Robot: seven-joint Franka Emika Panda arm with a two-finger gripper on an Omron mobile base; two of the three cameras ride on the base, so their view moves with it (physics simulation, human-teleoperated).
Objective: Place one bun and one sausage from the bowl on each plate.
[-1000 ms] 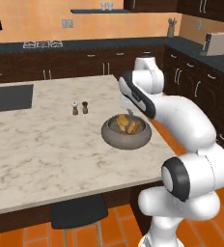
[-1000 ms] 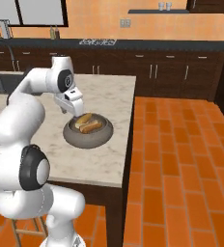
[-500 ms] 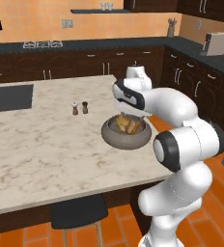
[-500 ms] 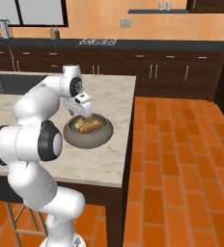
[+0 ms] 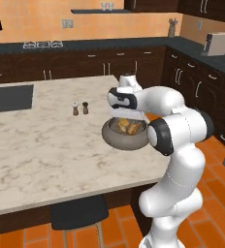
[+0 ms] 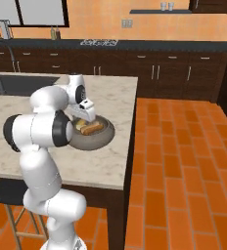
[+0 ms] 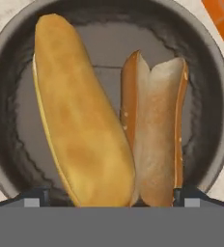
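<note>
Left base view: the bowl (image 5: 125, 134) sits on the marble bench (image 5: 41, 140) near its right edge, with buns inside. The end effector (image 5: 126, 115) hangs straight above it, pointing down; from here I cannot tell how its fingers stand. Salt and pepper shakers (image 5: 80, 108) stand apart to the left.

Right base view: the same bowl (image 6: 92, 133) lies just under the end effector (image 6: 84, 117), close to the bench (image 6: 113, 100) edge by the orange floor.

Hand view: the end effector (image 7: 109, 195) is spread wide, its two tips at the bottom straddling the near ends of both buns. A plain golden bun (image 7: 80, 120) lies left, a split bun (image 7: 157, 130) right, touching, both long axes running away from the fingers. Judging by this, the coming descent must centre on one bun.
</note>
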